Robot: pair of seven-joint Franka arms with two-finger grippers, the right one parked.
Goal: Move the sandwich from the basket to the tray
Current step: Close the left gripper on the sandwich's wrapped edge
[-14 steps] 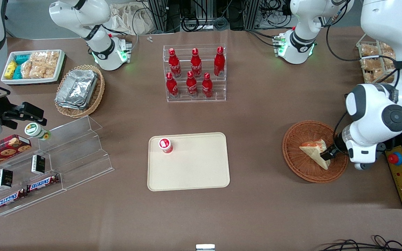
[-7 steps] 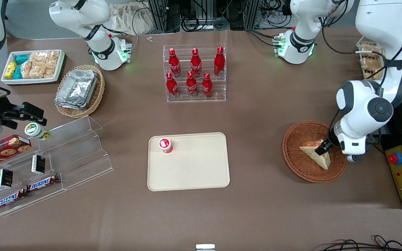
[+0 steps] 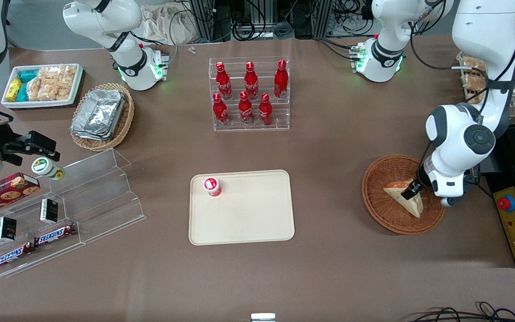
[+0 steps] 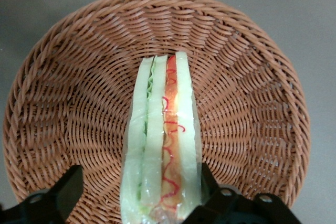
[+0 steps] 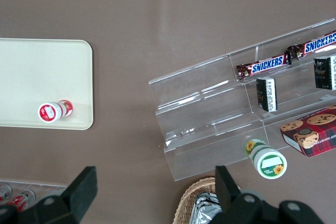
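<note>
The sandwich [image 3: 399, 192], a white wedge with an orange-red filling stripe, lies in the round reddish-brown basket [image 3: 376, 179] toward the working arm's end of the table. In the left wrist view the sandwich [image 4: 163, 129] stands on edge on the basket's weave [image 4: 252, 108]. My left gripper [image 3: 410, 190] is above the basket and open, both fingers still above the bread. The cream tray [image 3: 248, 223] lies mid-table, nearer the parked arm than the basket.
A small red-capped bottle [image 3: 212, 186] lies on the tray's corner. A clear rack of red bottles [image 3: 249, 94] stands farther from the front camera. A yellow box with a red stop button [image 3: 514, 223] sits beside the basket. A clear stepped shelf [image 3: 83, 197] holds snacks.
The left arm has swung toward the tray's side, and its gripper has come down toward the sandwich. The sandwich has stayed in place.
</note>
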